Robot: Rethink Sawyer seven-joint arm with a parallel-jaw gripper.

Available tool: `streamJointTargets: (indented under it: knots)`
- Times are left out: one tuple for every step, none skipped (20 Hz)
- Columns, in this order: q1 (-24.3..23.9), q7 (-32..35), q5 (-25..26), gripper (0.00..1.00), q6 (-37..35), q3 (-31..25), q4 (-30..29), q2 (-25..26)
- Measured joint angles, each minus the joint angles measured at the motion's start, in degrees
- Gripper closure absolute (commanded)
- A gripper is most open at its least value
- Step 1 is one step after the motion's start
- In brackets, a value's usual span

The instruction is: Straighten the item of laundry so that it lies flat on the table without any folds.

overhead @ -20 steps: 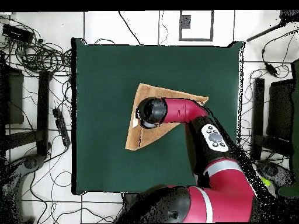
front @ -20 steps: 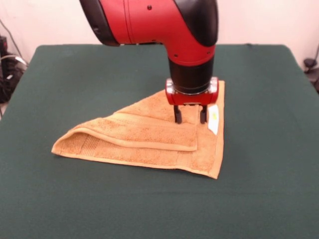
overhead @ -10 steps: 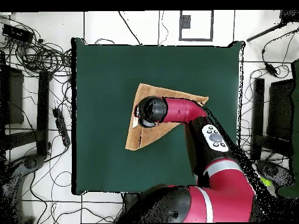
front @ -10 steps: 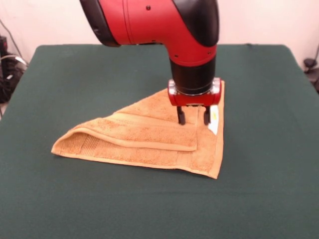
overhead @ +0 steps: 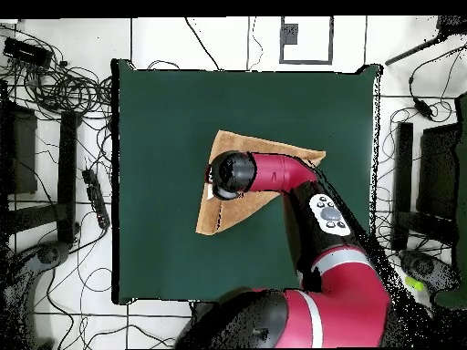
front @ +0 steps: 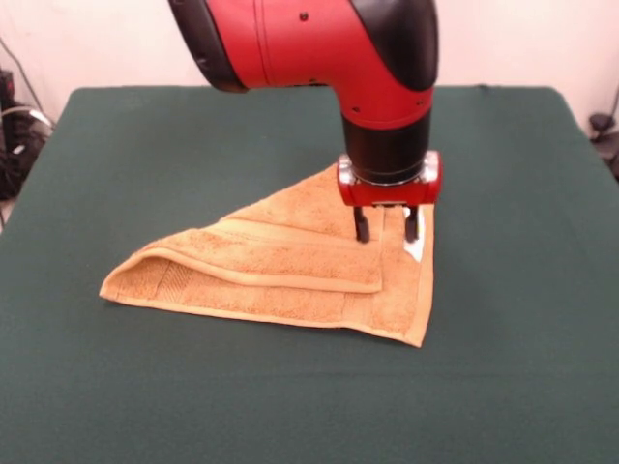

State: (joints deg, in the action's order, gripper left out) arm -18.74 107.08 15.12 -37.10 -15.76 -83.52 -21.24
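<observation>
A: Towel (front: 290,271) first: where does it lie?

B: Near the middle of the green table (front: 145,396), folded over on itself into a rough triangle. One layer is doubled back across the other, so a thick folded edge runs along the side farthest from the front camera, ending in a rounded point at picture left.

A: And the gripper (front: 386,232)?

B: It hangs straight down over the triangle's picture-right side, the side that runs from the far corner to the near one. The two black fingers stand a little apart with nothing between them; their tips look to be at or just above the cloth, and I cannot say whether they touch it.

A: So which way does the work lie from there?

B: Nearly all the cloth spreads away from the gripper toward picture left in the front view, along the triangle's long axis. The corner of the upper layer sits just in front of the fingers, toward the camera. My guess is that this layer has to be caught close by and carried back across its fold line to open the square.

A: Any label?

B: A small white tag (front: 416,244) with a touch of yellow, right beside the finger at picture right, on the towel's edge. Its writing is too small to read. From overhead the tag shows white beside the gripper.
</observation>
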Motion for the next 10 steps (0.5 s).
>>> streamJointTargets:
  knots:
    - [0.2, 0.0, 0.0, 0.0, 0.0, 0.1, 0.0, 0.0]
    - [0.4, 0.0, 0.0, 0.0, 0.0, 0.1, 0.0, 0.0]
    - [0.5, 0.0, 0.0, 0.0, 0.0, 0.2, 0.0, 0.0]
    - [0.8, 0.0, 0.0, 0.0, 0.0, 0.4, 0.0, 0.0]
    - [1.0, 0.0, 0.0, 0.0, 0.0, 0.5, 0.1, 0.0]
    - [1.2, 0.0, 0.0, 0.0, 0.0, 0.7, 0.1, 0.0]
    - [1.4, 0.0, 0.0, 0.0, 0.0, 0.9, 0.2, 0.0]
    - [1.6, 0.0, 0.0, 0.0, 0.0, 1.1, 0.2, 0.0]
    - [1.8, 0.0, 0.0, 0.0, 0.0, 1.3, 0.3, 0.0]
    - [2.0, 0.0, 0.0, 0.0, 0.0, 1.4, 0.3, 0.0]
